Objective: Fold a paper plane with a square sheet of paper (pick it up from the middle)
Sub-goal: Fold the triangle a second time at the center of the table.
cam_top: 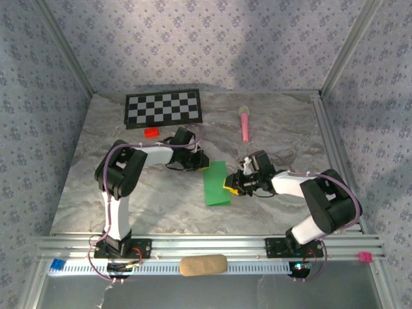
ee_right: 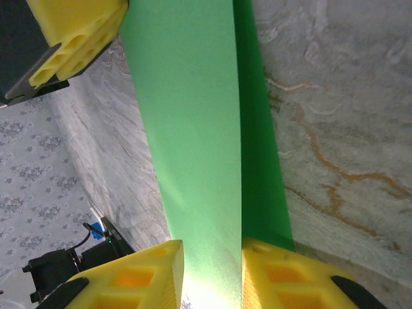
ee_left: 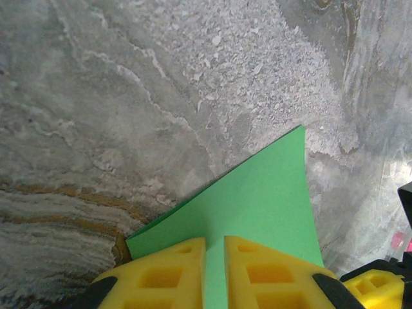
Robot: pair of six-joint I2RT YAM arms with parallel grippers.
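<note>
On the grey marbled table (cam_top: 154,206) the folded sheet of thin bright green paper (cam_top: 215,185) lay in the middle, between the two arms. The left claw (cam_top: 198,159) sat at its far corner, yellow jaws almost together, only a thin slit with green showing in it. The right claw (cam_top: 232,183) was at the sheet's right edge, jaws partly apart with green in the gap; whether either one actually gripped it, I couldn't tell
</note>
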